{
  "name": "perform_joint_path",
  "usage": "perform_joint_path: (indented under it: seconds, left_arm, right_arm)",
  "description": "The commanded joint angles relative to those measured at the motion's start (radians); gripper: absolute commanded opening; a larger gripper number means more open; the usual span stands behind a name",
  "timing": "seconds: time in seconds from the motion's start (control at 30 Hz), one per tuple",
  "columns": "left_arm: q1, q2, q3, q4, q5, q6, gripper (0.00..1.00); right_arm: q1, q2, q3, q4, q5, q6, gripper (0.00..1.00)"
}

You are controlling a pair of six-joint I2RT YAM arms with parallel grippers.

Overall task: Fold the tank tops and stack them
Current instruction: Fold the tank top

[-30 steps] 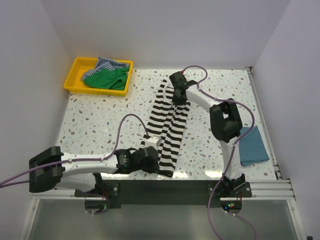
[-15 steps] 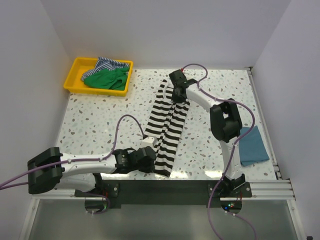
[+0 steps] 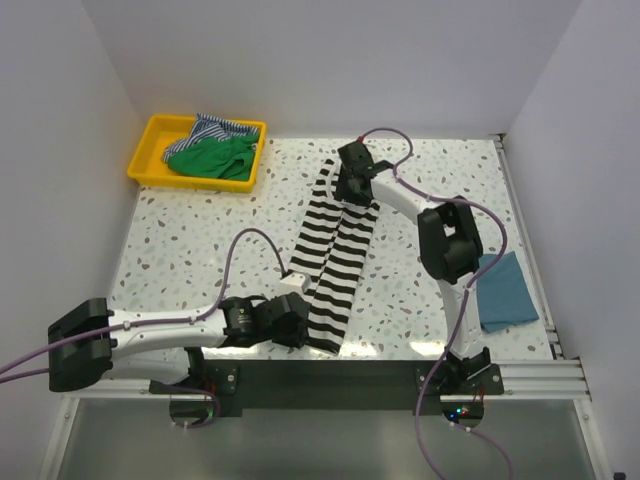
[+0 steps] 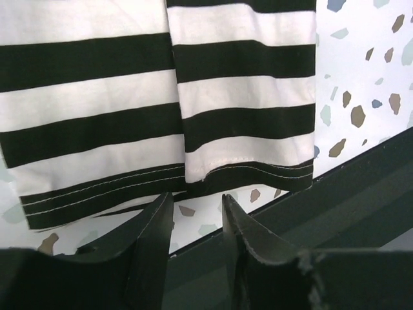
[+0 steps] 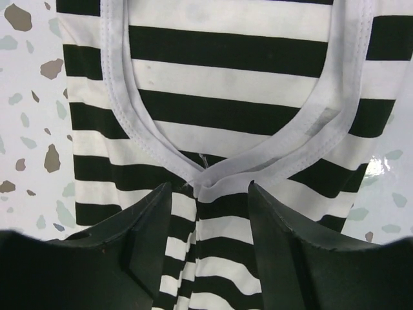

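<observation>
tank top (image 3: 335, 255) lies centre; tray (image 3: 143, 165) back left, seemingly holding others (image 3: 212, 152).

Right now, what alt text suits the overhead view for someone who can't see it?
A black-and-white top lies folded into a long strip on a table, the left gripper at its near end, the right gripper at its far end. A tray, far left, holds a green top and a blue-striped top; a teal top lies at right.

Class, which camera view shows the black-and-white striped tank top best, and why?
The top external view: the striped tank top is seen there whole, from end to end. The left wrist view shows only its bottom hem; the right wrist view shows only its scooped neckline.
</observation>
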Motion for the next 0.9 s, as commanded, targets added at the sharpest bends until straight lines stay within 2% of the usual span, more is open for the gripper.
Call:
perform_joint_path:
  seconds: [0.0, 0.07, 0.17, 0.3, 0.33, 0.5, 0.67, 0.87]
  left_arm:
    - [0.003, -0.046, 0.107, -0.074, -0.062, 0.032, 0.42]
    - [0.003, -0.055, 0.139, -0.109, -0.077, 0.043, 0.4]
    - [0.005, -0.04, 0.184, -0.079, -0.076, 0.089, 0.34]
    - [0.008, 0.079, 0.268, -0.052, -0.059, 0.165, 0.2]
    - [0.009, 0.124, 0.275, -0.033, -0.056, 0.171, 0.16]
    - [0.038, 0.236, 0.281, 0.058, 0.015, 0.219, 0.06]
    - [0.044, 0.356, 0.255, 0.122, 0.064, 0.23, 0.02]
    - [0.043, 0.457, 0.219, 0.179, 0.143, 0.238, 0.0]
  right_arm:
    - [-0.008, -0.113, -0.011, 0.051, 0.016, -0.033, 0.55]
    - [-0.018, -0.134, -0.027, 0.051, 0.022, -0.033, 0.55]
    - [-0.05, -0.153, -0.043, 0.028, 0.063, -0.007, 0.47]
    - [-0.101, -0.139, -0.069, 0.029, 0.054, 0.013, 0.26]
    - [-0.109, -0.124, -0.07, 0.035, 0.054, 0.013, 0.25]
    - [-0.167, -0.038, -0.055, 0.1, 0.024, 0.016, 0.2]
    - [-0.218, 0.089, 0.035, 0.101, -0.041, 0.03, 0.19]
    - [-0.247, 0.166, 0.15, 0.016, -0.033, 0.025, 0.18]
